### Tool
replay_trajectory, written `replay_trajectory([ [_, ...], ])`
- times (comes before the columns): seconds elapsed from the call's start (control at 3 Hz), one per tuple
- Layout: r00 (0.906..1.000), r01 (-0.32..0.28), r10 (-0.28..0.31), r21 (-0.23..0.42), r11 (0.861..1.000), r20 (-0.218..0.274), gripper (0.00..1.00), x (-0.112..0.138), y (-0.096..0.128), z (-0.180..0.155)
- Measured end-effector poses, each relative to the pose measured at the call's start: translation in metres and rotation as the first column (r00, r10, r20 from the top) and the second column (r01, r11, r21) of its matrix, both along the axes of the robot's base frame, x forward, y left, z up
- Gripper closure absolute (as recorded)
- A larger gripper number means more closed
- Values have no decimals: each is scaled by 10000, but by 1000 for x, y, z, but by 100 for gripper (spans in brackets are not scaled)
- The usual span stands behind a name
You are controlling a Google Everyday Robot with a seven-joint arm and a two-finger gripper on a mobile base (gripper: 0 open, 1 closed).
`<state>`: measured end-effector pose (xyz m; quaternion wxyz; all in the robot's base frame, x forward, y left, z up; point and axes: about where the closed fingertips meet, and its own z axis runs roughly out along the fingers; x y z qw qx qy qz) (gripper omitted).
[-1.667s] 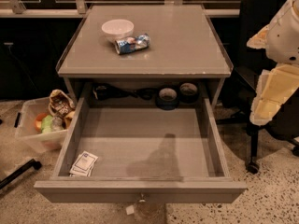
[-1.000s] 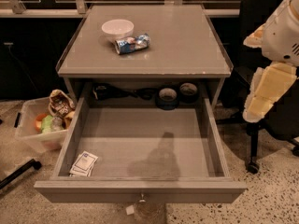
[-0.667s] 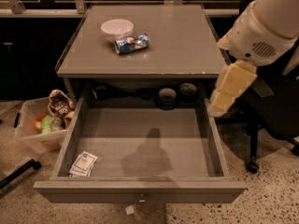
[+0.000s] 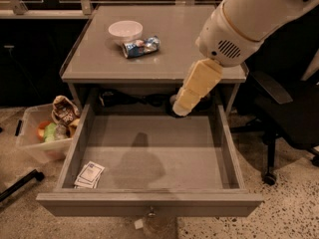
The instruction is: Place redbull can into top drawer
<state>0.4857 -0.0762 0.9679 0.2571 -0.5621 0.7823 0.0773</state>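
Note:
The redbull can [image 4: 141,47] lies on its side on the grey table top [image 4: 199,39], just right of a white bowl [image 4: 125,30]. The top drawer [image 4: 149,203] is pulled wide open below the table top, with a small knob at the centre of its front panel. My gripper [image 4: 181,107] hangs from the big white arm that reaches in from the upper right. It is over the drawer's back right part, in front of the table edge, well right of and below the can. It holds nothing that I can see.
A small paper packet [image 4: 89,175] lies in the drawer's front left corner. A dark round thing [image 4: 172,105] sits at the drawer's back, partly behind the gripper. A clear plastic bin [image 4: 42,136] with snacks stands on the floor at left. A black office chair [image 4: 281,113] stands at right.
The arm has swung in from the right side, leftwards and forward. The gripper now hangs over the drawer's back right. The can, bowl and drawer have not moved.

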Motion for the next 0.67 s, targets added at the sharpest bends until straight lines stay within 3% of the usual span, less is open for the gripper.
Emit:
replay_trajectory([
  [0.33,9977,671,-668,286,9973,-92,0,20,1,-15],
  [0.67,9881,1538,-1540,866,9843,-45,0,74,-3,-40],
])
